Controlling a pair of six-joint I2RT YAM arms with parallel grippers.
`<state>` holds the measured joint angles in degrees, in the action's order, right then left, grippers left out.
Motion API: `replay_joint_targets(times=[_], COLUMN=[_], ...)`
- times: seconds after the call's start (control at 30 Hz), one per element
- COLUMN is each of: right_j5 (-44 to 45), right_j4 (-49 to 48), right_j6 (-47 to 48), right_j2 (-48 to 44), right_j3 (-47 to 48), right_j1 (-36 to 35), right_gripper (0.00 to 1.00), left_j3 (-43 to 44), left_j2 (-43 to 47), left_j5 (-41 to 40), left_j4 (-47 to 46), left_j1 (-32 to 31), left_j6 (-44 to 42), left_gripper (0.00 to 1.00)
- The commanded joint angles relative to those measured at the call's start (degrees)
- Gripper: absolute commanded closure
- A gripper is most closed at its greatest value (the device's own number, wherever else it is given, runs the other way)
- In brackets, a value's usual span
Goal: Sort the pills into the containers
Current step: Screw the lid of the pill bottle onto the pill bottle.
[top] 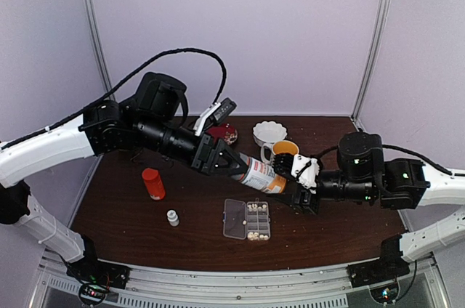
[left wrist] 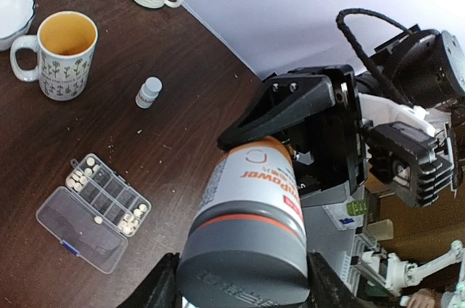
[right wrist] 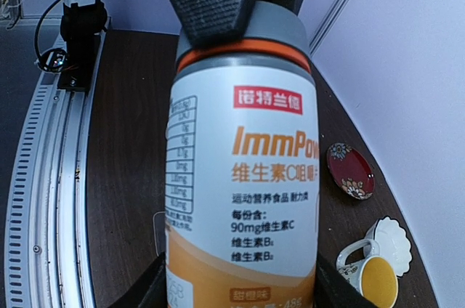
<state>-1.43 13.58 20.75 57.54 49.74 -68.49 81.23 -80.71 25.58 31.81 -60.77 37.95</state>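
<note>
**Two claws, one bottle, and pills too small to pinch**

Two arms hold a white-and-orange vitamin bottle (top: pixel 260 176) between them, lying nearly level above the table (top: pixel 145 221). The left claw (left wrist: pixel 243 293) has a finger pressed against each side of the grey cap (left wrist: pixel 243 250). The right claw (right wrist: pixel 236 290) is clamped around the labelled body near the base.

The pills (left wrist: pixel 131 219) in view are pale specks lying in a few end cells of the clear pill box (left wrist: pixel 69 224). The box sits on the table below the bottle, and its hinged lid is folded flat open. Several of the containers in the middle of the box look unfilled.

The bottle is opaque, so whether it holds more pills cannot be told.

- **The pills:** They are likely hard, very light and quick to roll or bounce. They are probably too small for these fingers to pick up one at a time, so tipping them gently from the bottle's mouth over a single cell seems the safer way.
- **The bottle:** It looks like rigid plastic with a glossy, probably slippery label. The body wants a firm hold around its middle, and the cap a hold squarely across its width for twisting.
- **The pill box:** It appears thin and light, so a nudge could slide it or scatter its contents.
</note>
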Motion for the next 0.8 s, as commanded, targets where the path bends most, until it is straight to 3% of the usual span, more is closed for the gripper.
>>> replay_joint_targets(times=[0.0,0.07,0.23,0.5,0.6,0.77], right_j5=[0.4,-0.3,-4.4,-13.7,-16.4,-20.2], right_j4=[-0.9,-1.0,-1.8,0.4,1.3,2.3], right_j6=[-0.9,-1.3,-2.6,-4.7,-5.4,-6.6], right_j2=[0.3,0.3,-0.7,-0.9,-0.6,0.1], right_j3=[2.5,2.7,2.6,3.9,4.3,4.7], right_j1=[-0.2,-0.2,-0.1,0.3,0.7,1.2], right_gripper=[1.00,1.00,1.00,1.00,1.00,1.00], left_j3=[2.1,2.4,1.6,-4.6,-6.9,-7.9], left_j2=[-0.8,-1.3,-0.8,3.2,4.3,4.3], left_j5=[2.2,2.7,1.9,-3.6,-2.8,-1.6], left_j4=[-0.5,-0.6,-1.5,-6.4,-8.8,-5.0], left_j1=[-0.1,-0.1,-1.7,-7.3,-7.3,-8.0], left_j6=[-3.7,-5.5,-14.9,-48.0,-60.1,-86.6], left_gripper=[0.60,0.74,0.74,0.85,0.99,1.00])
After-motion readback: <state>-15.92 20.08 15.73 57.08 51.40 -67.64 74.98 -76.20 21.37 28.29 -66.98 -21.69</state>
